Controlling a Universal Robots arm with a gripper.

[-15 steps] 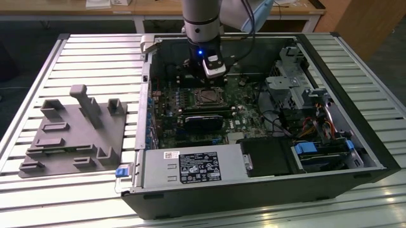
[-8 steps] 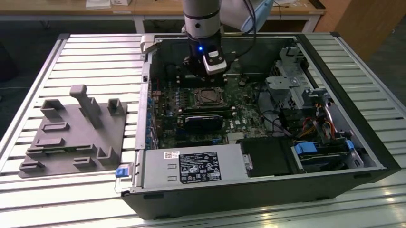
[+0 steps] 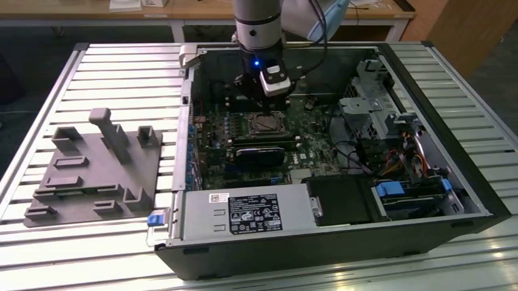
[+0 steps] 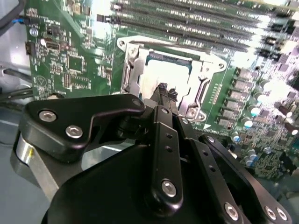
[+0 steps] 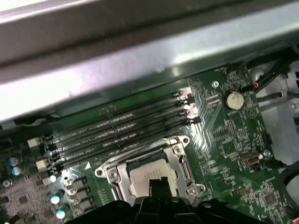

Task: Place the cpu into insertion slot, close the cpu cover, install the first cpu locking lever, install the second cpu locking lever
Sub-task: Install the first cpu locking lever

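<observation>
The cpu (image 4: 170, 74), a pale silvery square, lies flat in the insertion slot on the green motherboard (image 4: 70, 60); the slot itself is mostly hidden under it. The cpu cover (image 4: 133, 67), a silvery metal frame, lies down around the chip, and the chip's top shows through its cut-out. Both appear in the first wrist view too: cpu (image 5: 145, 172), cover (image 5: 180, 158). My gripper (image 4: 166, 89) hangs just above the chip's near edge, its black fingers shut together with nothing between them. In the exterior view the gripper (image 3: 270, 108) stands over the socket inside the open case.
Long black memory slots (image 5: 121, 130) run beside the socket, and a coin battery (image 5: 233, 99) sits further off. A black heatsink block (image 3: 259, 154), the grey power supply (image 3: 242, 215) and a cabled drive cage (image 3: 389, 121) crowd the case. A grey fixture (image 3: 89, 170) lies on the slatted table.
</observation>
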